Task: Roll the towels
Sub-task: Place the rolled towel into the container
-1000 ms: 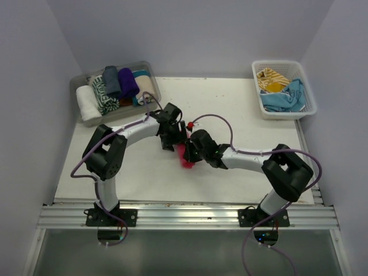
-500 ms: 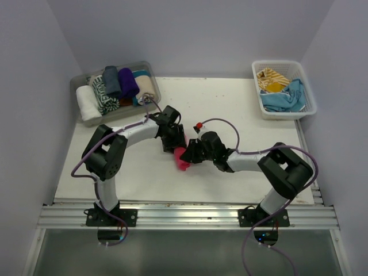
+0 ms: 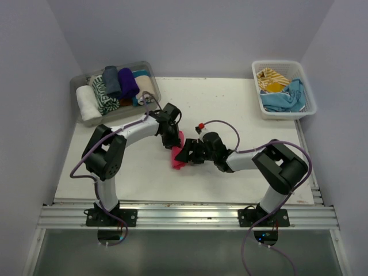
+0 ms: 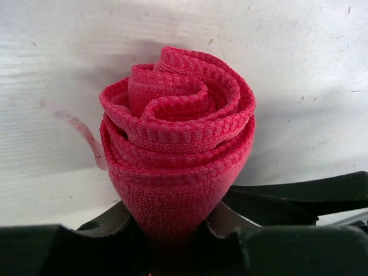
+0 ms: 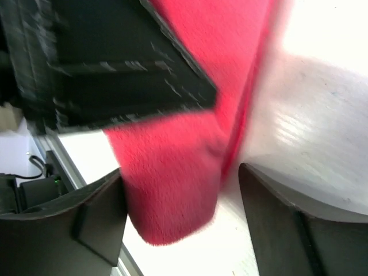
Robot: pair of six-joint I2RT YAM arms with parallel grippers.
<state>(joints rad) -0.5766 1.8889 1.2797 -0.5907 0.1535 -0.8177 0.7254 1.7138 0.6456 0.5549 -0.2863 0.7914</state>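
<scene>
Where the arms meet over the middle of the white table point(image 3: 241, 109), one hot pink terry towel point(image 4: 178, 144), wound in a tight spiral. Left gripper point(image 4: 172, 224) clamps its base; right gripper point(image 5: 178, 213) gapes wide astride it. Recommended: firm pinch, so coils hold. Far left, clear plastic tray point(image 3: 76, 86) of rolled towels point(image 3: 109, 86); far right, white lattice basket point(image 3: 311, 100), unrolled towels point(image 3: 284, 95).

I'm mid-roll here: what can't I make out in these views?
- Left wrist view: the pink towel's lower end is hidden inside the left gripper and cut off by the bottom edge.
- Right wrist view: it is blurred, so whether the right gripper touches the towel is unclear.
- Top view: the grippers cover much of the towel.
</scene>
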